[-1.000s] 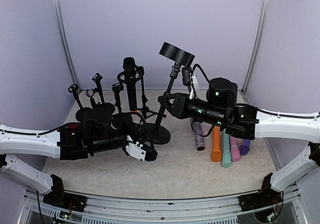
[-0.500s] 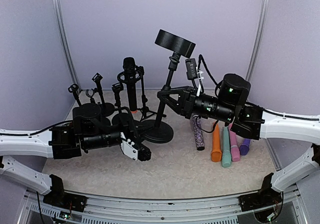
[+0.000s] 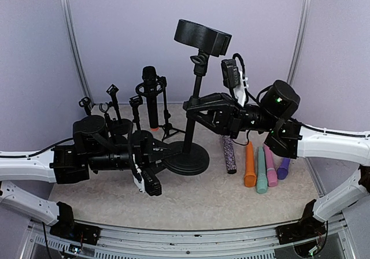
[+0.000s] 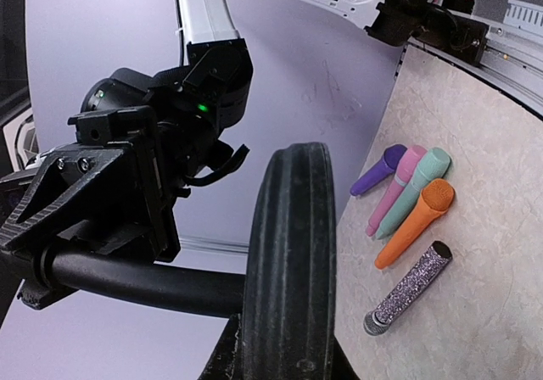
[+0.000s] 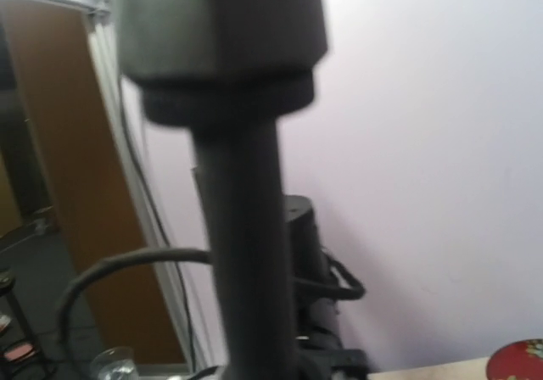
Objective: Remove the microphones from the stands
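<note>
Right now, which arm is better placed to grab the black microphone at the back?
Left arm: it sits nearest the microphone, while the right arm's jaws are busy gripping the tall stand's pole.

The large stand is central; loose microphones lie to its right (side by side), smaller stands behind-left.

Matt black stand; sparkly microphone
</note>
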